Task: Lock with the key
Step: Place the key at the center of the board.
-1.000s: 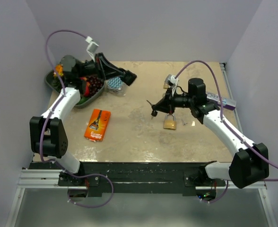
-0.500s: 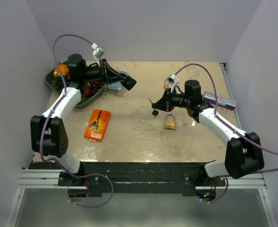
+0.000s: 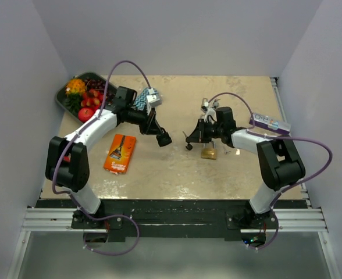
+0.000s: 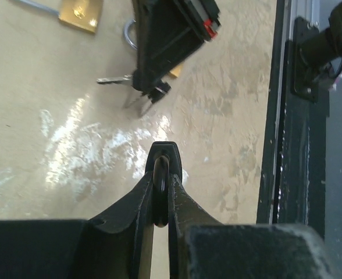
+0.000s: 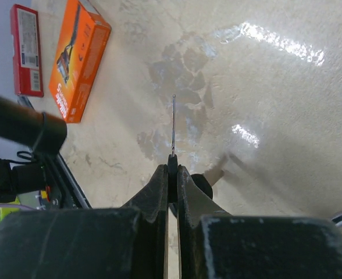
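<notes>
A brass padlock (image 3: 209,153) lies on the table right of centre. In the left wrist view only its shackle (image 4: 129,35) and a corner of its body show behind the right gripper. My right gripper (image 3: 189,138) is shut on a key (image 5: 173,125), whose thin blade sticks out past the fingertips just above the table. A second key with a black head (image 5: 203,183) hangs beside it. The right gripper (image 4: 145,87) is just left of the padlock. My left gripper (image 3: 163,139) is shut, a short way left of the right gripper (image 5: 172,165). A black object shows between the left gripper's (image 4: 159,157) fingers.
A second small brass padlock (image 3: 206,104) lies behind the right gripper. An orange box (image 3: 120,153) lies at the left, a fruit tray (image 3: 63,102) at the back left, and a purple and white box (image 3: 270,124) at the right. The table's front rail (image 4: 287,145) is close by.
My left arm has swung from the fruit tray to the table's centre, close to the right gripper. My right gripper has moved well lower with the key, and its arm has folded in.
</notes>
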Controlling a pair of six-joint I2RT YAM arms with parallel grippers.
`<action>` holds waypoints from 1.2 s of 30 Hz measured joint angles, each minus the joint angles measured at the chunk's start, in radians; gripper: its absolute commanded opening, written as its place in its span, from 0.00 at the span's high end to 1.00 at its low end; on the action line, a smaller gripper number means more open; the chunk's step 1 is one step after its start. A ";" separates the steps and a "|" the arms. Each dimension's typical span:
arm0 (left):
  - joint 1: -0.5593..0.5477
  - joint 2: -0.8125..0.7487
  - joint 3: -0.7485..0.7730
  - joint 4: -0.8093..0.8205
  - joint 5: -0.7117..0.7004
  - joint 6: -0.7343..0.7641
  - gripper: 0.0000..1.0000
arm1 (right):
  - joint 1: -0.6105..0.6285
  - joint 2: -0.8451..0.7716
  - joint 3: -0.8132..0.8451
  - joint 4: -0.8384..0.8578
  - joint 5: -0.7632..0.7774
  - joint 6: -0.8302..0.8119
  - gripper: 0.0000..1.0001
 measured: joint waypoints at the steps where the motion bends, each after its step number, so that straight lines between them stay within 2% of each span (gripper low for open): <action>1: -0.013 0.007 -0.003 -0.035 -0.008 0.036 1.00 | 0.000 0.018 0.003 0.003 -0.001 0.004 1.00; 6: -0.045 0.032 -0.025 -0.135 -0.033 0.146 1.00 | 0.001 0.095 0.012 0.022 -0.016 0.037 1.00; 15: -0.075 0.071 -0.056 -0.195 -0.074 0.252 1.00 | 0.017 -0.012 -0.059 0.068 -0.053 0.095 1.00; 24: -0.132 0.174 -0.058 -0.250 -0.060 0.330 1.00 | 0.032 0.049 -0.125 0.104 -0.056 0.123 1.00; 36: -0.146 0.288 0.000 -0.229 -0.016 0.255 1.00 | 0.036 0.128 -0.104 0.137 -0.031 0.124 1.00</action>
